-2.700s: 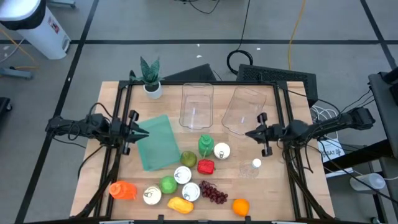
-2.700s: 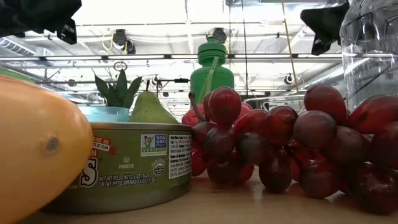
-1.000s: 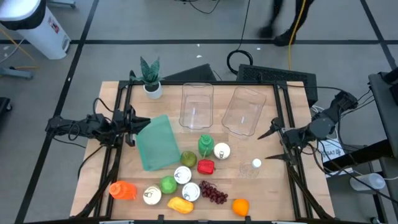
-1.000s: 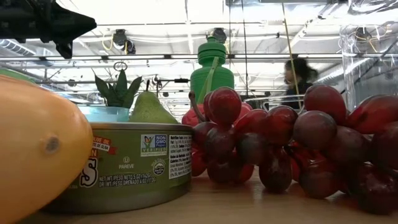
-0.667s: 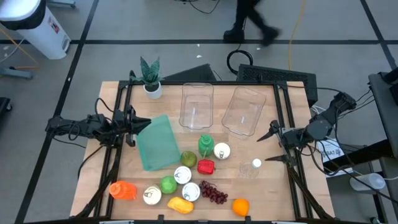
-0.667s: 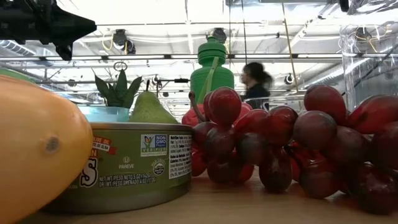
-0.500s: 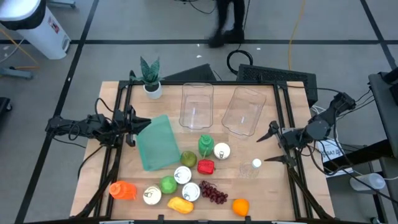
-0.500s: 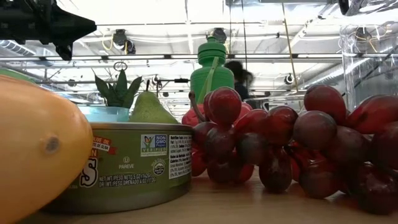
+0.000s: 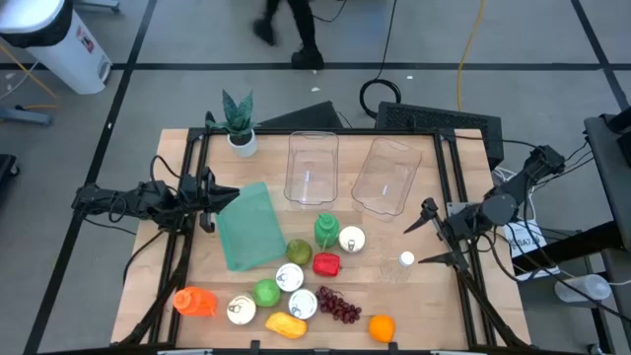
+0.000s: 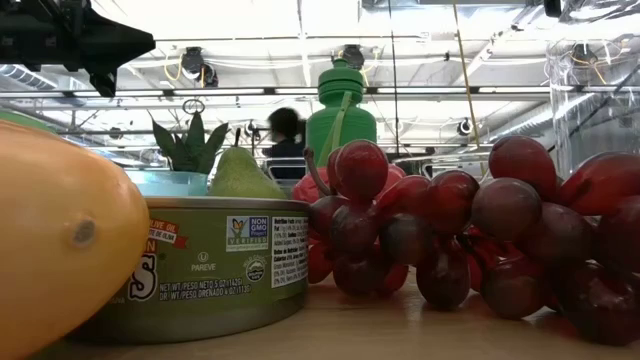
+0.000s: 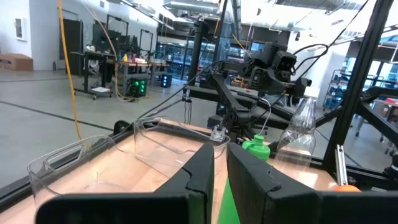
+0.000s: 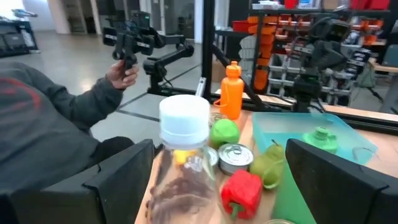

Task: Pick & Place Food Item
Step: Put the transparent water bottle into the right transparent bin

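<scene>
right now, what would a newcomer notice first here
A bright jumble of food and bottles crowds the near half of the table: red grapes, an orange, a red pepper. The right gripper, fingers spread wide, faces a clear bottle. The left gripper waits shut over a teal lid.

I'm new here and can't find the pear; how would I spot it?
Start at the teal lid lying on the wooden table. The pear sits at its lower right corner, beside the green bottle. Unlike the round green apple, it is dull yellow-green.
</scene>
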You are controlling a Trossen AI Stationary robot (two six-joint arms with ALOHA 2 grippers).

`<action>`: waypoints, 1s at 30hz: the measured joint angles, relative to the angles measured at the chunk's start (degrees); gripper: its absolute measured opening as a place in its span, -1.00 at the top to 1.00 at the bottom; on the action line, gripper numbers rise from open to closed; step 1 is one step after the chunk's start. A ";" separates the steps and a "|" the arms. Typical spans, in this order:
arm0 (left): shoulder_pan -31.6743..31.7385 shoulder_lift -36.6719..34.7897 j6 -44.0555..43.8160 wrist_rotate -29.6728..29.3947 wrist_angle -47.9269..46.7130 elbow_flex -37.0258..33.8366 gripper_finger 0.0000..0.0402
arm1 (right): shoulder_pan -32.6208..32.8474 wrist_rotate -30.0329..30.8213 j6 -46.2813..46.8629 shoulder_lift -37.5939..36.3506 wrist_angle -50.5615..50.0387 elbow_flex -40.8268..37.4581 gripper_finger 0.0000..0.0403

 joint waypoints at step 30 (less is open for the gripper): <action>0.00 0.00 -0.02 -0.01 0.01 0.00 0.75 | -0.02 -0.10 0.41 13.17 11.71 0.01 -0.77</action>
